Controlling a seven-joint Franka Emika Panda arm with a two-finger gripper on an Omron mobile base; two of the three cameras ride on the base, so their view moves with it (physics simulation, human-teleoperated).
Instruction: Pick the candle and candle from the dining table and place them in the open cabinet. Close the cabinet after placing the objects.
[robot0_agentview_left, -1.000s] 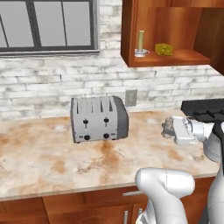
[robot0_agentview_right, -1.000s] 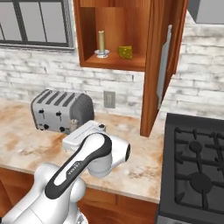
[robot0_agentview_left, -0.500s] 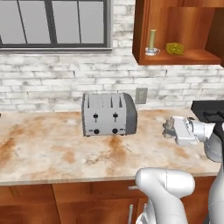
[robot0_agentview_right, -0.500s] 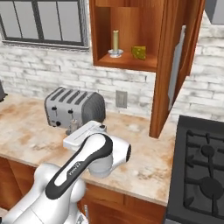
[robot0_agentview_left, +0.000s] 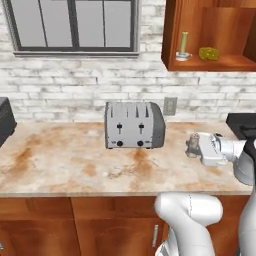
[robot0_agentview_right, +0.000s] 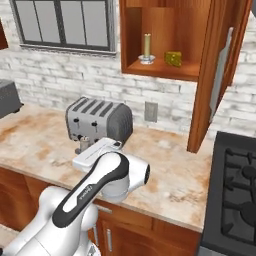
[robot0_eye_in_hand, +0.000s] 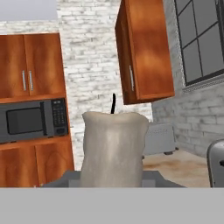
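The robot's gripper (robot0_agentview_left: 190, 145) is clamped on the short grey candle (robot0_agentview_left: 191, 144), which stands upright between the jaws with its dark wick pointing up. In the hand view the candle (robot0_eye_in_hand: 113, 146) sits squarely in the middle, its pale waxy body rising straight from between the fingers. Seen from the left base view, the gripper hovers just above the beige stone counter (robot0_agentview_left: 65, 165), to the right of the silver four-slot toaster (robot0_agentview_left: 134, 125). From the right base view the candle (robot0_agentview_right: 84, 144) peeks out at the near side of the toaster (robot0_agentview_right: 99, 120), with the white arm sweeping across in front of it.

Up on the brick wall, the reddish-brown cabinet (robot0_agentview_right: 165, 70) stands open, its door (robot0_agentview_right: 220, 70) swung out to the right with the long silver bar handle (robot0_agentview_right: 220, 75) facing the room. On its shelf the slim olive-yellow taper candle (robot0_agentview_right: 147, 47) stands upright in its round silver dish, and a yellow cheese-like wedge (robot0_agentview_right: 173, 58) lies just beside it to the right. The left base view shows the same pair, taper candle (robot0_agentview_left: 184, 46) and wedge (robot0_agentview_left: 209, 53), well above and apart from the gripper. A window (robot0_agentview_left: 75, 25) sits left of the cabinet, and a black stove (robot0_agentview_right: 235, 190) adjoins the counter at the right.
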